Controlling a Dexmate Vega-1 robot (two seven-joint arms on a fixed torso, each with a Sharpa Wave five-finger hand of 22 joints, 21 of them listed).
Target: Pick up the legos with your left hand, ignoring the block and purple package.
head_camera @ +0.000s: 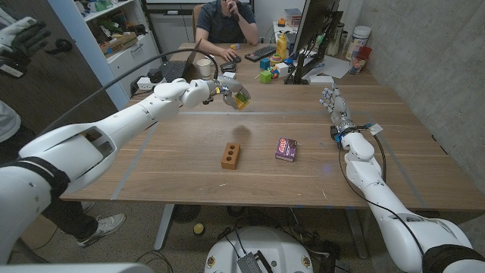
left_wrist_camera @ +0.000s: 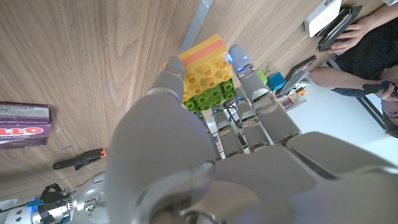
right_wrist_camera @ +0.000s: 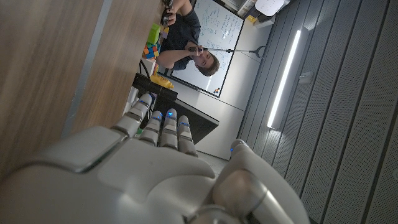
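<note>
Fingers (left_wrist_camera: 244,81) of the left hand (head_camera: 225,92) clamp around the legos (head_camera: 241,98), a stack of yellow, orange and green bricks held up in the air above the far part of the counter (head_camera: 189,163). In the left wrist view the legos (left_wrist_camera: 208,78) sit between the thumb and the other fingers, with the wood grain behind them. Below and nearer the robot, the brown block (head_camera: 230,155) stands on the counter, and the purple package (head_camera: 286,149) lies just beside it, apart. The right hand (head_camera: 334,104) is held edge-on above the counter's right side, fingers straight and close together, holding nothing. A person (head_camera: 226,23) sits behind the counter.
</note>
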